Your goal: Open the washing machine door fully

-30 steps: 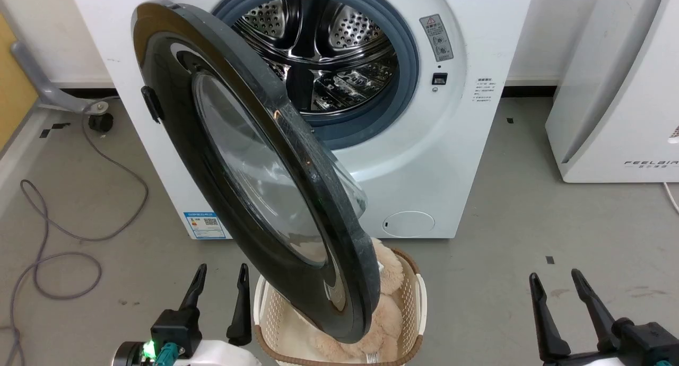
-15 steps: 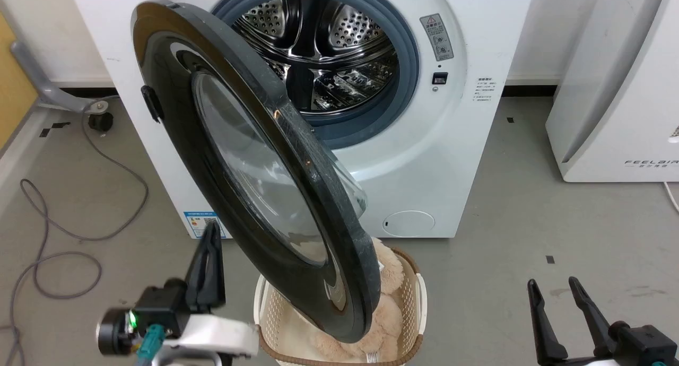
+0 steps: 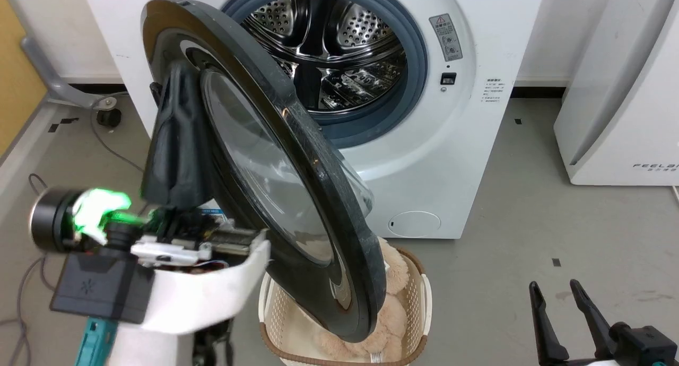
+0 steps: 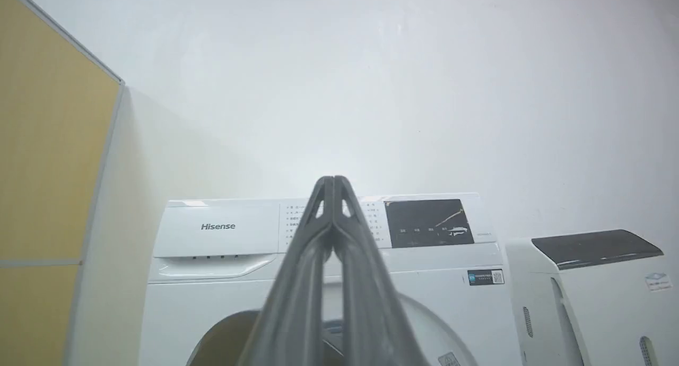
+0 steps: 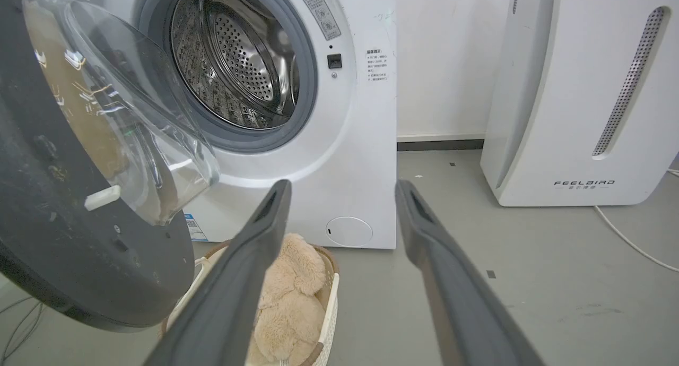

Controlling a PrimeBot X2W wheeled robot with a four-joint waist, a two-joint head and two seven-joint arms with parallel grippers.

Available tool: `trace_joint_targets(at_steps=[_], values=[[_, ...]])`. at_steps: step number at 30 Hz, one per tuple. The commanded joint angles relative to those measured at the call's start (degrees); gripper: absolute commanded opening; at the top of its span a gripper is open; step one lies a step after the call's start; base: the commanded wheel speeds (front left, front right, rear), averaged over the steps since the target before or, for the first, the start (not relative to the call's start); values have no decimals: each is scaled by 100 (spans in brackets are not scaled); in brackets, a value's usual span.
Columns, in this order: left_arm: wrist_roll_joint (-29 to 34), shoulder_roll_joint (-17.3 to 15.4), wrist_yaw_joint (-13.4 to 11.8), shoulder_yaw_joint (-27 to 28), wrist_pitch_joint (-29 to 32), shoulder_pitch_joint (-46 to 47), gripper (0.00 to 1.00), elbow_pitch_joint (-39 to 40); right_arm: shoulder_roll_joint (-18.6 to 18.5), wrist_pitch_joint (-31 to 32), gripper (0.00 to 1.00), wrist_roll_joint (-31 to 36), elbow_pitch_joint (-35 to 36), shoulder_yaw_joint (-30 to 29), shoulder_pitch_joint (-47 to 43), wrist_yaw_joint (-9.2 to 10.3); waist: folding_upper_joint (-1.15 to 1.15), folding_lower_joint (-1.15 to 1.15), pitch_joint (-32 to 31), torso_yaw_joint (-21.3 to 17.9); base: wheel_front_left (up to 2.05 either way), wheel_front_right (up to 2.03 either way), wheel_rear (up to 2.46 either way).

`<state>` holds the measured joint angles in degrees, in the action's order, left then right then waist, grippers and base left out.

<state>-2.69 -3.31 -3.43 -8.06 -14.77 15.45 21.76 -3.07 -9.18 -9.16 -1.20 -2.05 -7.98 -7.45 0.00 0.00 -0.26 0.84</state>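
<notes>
The washing machine (image 3: pixel 456 159) is white, with its steel drum (image 3: pixel 329 53) exposed. The washing machine door (image 3: pixel 297 159), black with a bulging glass bowl (image 5: pixel 116 116), stands about half open, hinged at its left. My left gripper (image 3: pixel 179 79) is raised and motion-blurred in front of the door's outer face near the hinge side. Its fingers (image 4: pixel 333 207) are shut on nothing and point toward the control panel (image 4: pixel 424 223). I cannot tell if it touches the door. My right gripper (image 3: pixel 554 285) stays low at the right, open and empty (image 5: pixel 342 188).
A woven laundry basket (image 3: pixel 424 302) holding a beige plush toy (image 5: pixel 292 281) sits on the floor under the door's free edge. A white FEELBIRD appliance (image 5: pixel 583 116) stands to the right. Cables (image 3: pixel 24 302) and a caster (image 3: pixel 107 115) lie at the left.
My left arm rose from near the floor to in front of the door's outer face, and its fingers closed. The camera shifted a little. The door and right gripper kept their places.
</notes>
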Motion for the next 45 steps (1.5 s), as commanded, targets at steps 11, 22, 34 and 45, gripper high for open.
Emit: trace_joint_targets(at_steps=[11,22,34,45], values=[[-306,40,434,-2065,-23,688,0,-99,19,0,100,-170,-74,-47,-42,-3,0,0,33,-57,0,0,0],[-879,38,453,-3613,915,45,0,-794,19,-21,100,-314,-205,-43,-96,-3,0,0,62,-70,0,0,0],[-1145,-38,118,-3668,1607,-253,0,-2063,19,-54,100,-435,-353,-20,-13,-3,0,0,103,-4,0,0,0],[-1713,40,-436,-3541,1080,490,0,-3381,19,-35,100,-498,-469,31,-24,-3,0,0,34,-91,0,0,0]])
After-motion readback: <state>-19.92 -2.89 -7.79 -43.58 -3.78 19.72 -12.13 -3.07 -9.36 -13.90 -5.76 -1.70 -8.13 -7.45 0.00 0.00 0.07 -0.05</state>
